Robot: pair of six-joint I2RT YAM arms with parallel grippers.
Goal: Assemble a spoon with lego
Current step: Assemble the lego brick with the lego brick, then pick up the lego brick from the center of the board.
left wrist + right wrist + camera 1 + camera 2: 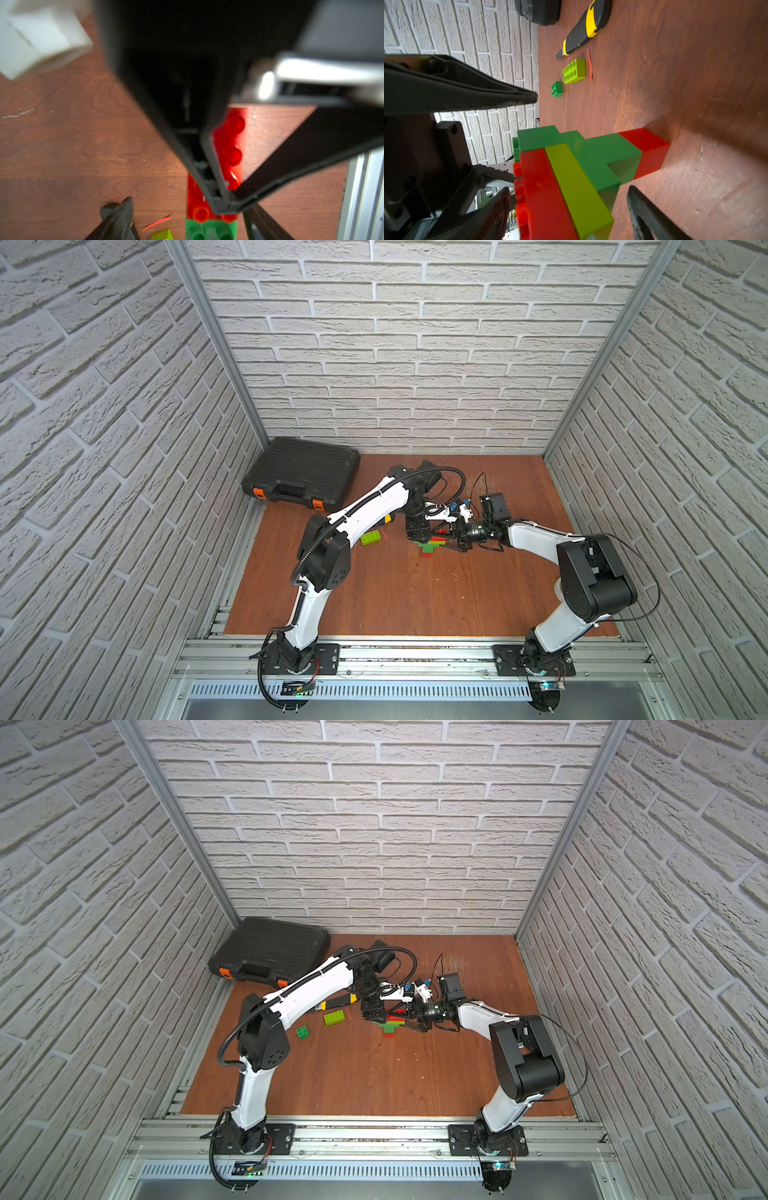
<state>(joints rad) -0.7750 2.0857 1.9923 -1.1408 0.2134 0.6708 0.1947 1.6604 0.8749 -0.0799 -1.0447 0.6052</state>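
**Spoon flat between two open grippers**

Nearest, flat on the table: the spoon, long axis running near to far, red stem end at the near side, wide head beyond. Off to its left, well apart: small green brick, then lime brick, both loose and closer to the left arm. At the head: left gripper, fingers spread wide, holding nothing; right gripper, equally wide, one finger either side, touching nothing. Likely next: leftward reach for a loose brick. Farther back: knife, tool case.

Black case — utility knife
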